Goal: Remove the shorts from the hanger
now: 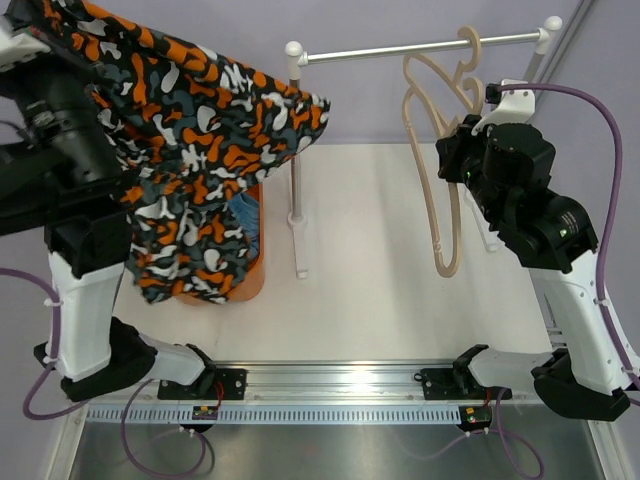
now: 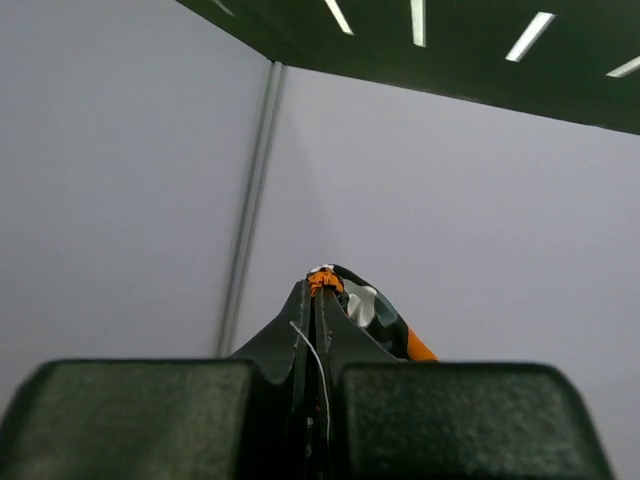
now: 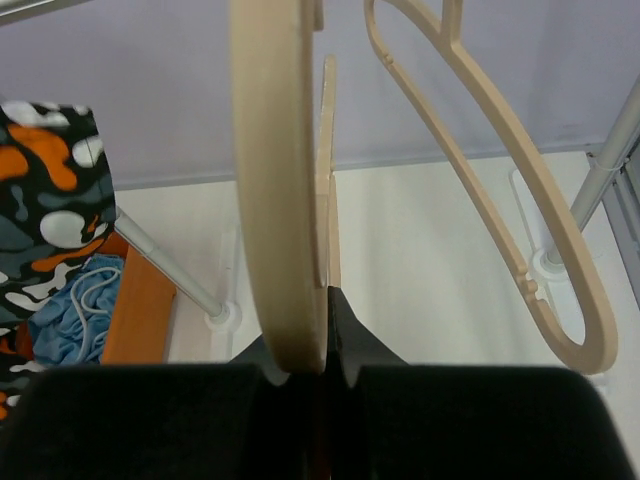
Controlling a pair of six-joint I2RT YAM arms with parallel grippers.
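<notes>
Jaws: your left gripper pinches the camo shorts, left of the rail; right gripper clamps the hanger. Expect soft, light cloth; grip a bunched edge.

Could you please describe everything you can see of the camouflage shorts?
The camouflage shorts are soft cloth printed in orange, black, grey and white. The left gripper, shut on one edge, holds them raised, draping loosely above an orange container, apart from the hanger gripped by the right gripper.
</notes>
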